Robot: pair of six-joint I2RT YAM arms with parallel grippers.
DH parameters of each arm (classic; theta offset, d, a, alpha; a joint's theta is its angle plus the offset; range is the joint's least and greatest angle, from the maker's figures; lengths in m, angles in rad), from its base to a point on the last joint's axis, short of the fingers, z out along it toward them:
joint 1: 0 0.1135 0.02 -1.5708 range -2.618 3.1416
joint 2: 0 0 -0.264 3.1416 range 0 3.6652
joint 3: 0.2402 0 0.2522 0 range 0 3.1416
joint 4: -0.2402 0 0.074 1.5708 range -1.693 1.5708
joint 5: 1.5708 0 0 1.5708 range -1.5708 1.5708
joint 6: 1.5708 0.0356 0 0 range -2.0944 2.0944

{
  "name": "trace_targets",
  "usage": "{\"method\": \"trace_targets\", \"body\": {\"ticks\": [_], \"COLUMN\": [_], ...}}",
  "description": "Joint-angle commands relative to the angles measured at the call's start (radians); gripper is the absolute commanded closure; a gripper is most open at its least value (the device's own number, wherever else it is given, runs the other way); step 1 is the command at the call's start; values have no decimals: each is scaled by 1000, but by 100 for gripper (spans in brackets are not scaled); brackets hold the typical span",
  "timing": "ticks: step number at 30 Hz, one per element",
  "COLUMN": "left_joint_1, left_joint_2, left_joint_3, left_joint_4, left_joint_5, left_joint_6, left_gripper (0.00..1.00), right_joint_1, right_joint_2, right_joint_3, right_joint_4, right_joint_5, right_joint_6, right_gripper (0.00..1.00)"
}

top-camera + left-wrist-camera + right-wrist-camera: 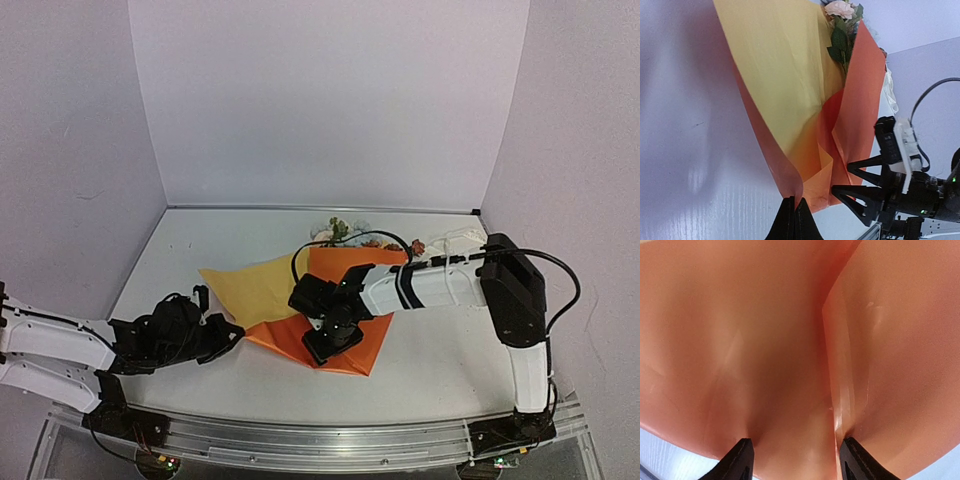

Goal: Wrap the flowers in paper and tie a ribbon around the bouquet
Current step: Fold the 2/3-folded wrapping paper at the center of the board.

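Note:
The paper (258,287) lies mid-table, yellow face up on the left, with an orange flap (860,100) folded over the stems. The flowers (338,229) poke out at the far end as a loose bouquet; a pink bloom and green leaves (842,20) show in the left wrist view. My left gripper (794,204) is shut on the paper's near left edge, lifting it slightly. My right gripper (796,446) stands open, its fingertips (744,449) pressing down on the orange paper (765,340) near the narrow end. The cream ribbon (452,243) lies at the back right, behind the right arm.
The right forearm (430,283) stretches across the table over the ribbon's end. Purple walls close in the back and both sides. A metal rail (320,440) runs along the near edge.

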State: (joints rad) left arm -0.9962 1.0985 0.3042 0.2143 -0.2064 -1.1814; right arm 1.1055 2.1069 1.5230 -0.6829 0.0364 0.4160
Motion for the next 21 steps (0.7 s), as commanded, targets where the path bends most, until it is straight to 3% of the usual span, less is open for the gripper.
{"method": "trace_targets", "body": {"ticks": [1, 8, 21], "left_joint_1": [-6, -16, -19], "left_joint_2": [1, 74, 79], "left_joint_3": [84, 158, 192], "left_joint_4": [31, 106, 63], "left_joint_5": [65, 169, 170], "left_joint_6": [114, 210, 273], "left_gripper": [100, 100, 100], "right_joint_1": [12, 13, -10], "right_joint_2": [46, 35, -233], "right_joint_3": [53, 66, -30], "right_joint_4": [-58, -64, -33], "right_joint_5": [62, 49, -27], "right_joint_6": [3, 11, 25], "right_gripper": [38, 36, 40]}}
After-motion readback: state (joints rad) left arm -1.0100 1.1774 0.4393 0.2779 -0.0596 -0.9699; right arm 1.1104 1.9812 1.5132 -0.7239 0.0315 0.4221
